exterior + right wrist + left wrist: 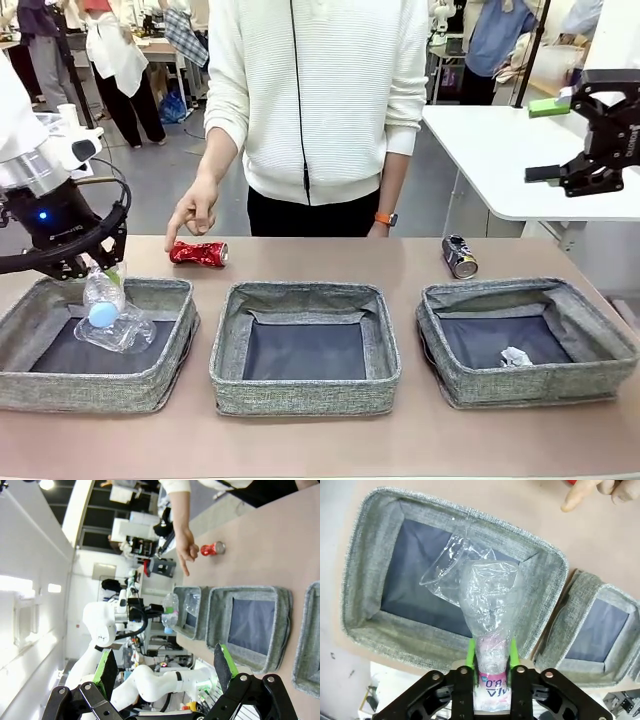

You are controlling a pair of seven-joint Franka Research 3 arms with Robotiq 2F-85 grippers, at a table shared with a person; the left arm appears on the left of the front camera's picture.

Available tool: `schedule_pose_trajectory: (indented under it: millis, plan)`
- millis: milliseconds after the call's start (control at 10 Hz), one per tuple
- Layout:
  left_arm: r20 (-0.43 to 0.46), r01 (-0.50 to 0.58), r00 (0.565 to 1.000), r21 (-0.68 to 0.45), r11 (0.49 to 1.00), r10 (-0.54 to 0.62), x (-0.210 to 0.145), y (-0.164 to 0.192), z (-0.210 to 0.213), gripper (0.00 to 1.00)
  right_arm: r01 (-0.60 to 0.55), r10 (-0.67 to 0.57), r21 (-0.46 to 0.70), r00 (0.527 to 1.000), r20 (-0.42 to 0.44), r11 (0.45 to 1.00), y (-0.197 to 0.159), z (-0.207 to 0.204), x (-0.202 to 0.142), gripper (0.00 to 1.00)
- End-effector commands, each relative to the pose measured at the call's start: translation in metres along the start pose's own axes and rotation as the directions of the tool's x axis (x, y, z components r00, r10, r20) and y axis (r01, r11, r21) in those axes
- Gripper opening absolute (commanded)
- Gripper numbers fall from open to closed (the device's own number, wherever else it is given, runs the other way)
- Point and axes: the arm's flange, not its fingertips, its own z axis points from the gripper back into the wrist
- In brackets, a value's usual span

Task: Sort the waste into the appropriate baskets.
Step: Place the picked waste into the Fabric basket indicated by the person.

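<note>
My left gripper (97, 268) hangs over the left basket (150, 385), shut on a clear plastic bottle (103, 295) with a pink label. In the left wrist view the green pads (470, 652) press the bottle (490, 595) from both sides, its blue cap end pointing toward my side of the table. A clear plastic cup (125, 335) lies in that basket. A crushed red can (198, 253) and a dark can (460, 257) rest on the table behind the baskets. A white paper ball (514, 356) lies in the right basket (530, 385). My right gripper (546, 140) stands open, high at the right.
The middle basket (300, 385) holds nothing. A person stands at the far edge, one hand (195, 215) pointing down beside the red can. A white side table (500, 150) stands behind my right gripper.
</note>
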Motion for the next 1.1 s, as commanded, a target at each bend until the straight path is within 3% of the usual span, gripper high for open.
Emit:
schedule_pose_trajectory:
  millis: [0, 100, 800, 900, 1000]
  plan:
    - [-0.001, 0.015, 1.0, -0.016, 1.0, -0.015, 0.002, 0.0, -0.001, 0.79, 0.019, -0.019, -0.001, 1.0, -0.004, 1.0, 0.003, 0.0, 0.0, 1.0]
    - [-0.002, 0.014, 1.0, -0.016, 1.0, -0.014, 0.002, 0.0, -0.001, 1.0, 0.019, -0.019, -0.001, 1.0, -0.004, 1.0, 0.003, 0.0, 0.0, 1.0]
    - [-0.018, 0.026, 0.999, -0.035, 0.999, -0.027, 0.002, -0.001, -0.001, 1.0, 0.019, -0.019, -0.001, 1.0, -0.004, 1.0, 0.003, 0.0, 0.0, 1.0]
    - [-0.039, 0.038, 0.998, -0.076, 0.996, -0.041, 0.002, -0.002, 0.002, 1.0, 0.019, -0.019, -0.001, 1.0, -0.004, 1.0, 0.003, 0.0, 0.0, 1.0]
    - [-0.103, 0.057, 0.992, -0.205, 0.977, -0.079, 0.0, -0.005, 0.012, 1.0, 0.019, -0.019, -0.001, 1.0, -0.004, 1.0, 0.003, 0.0, 0.0, 1.0]
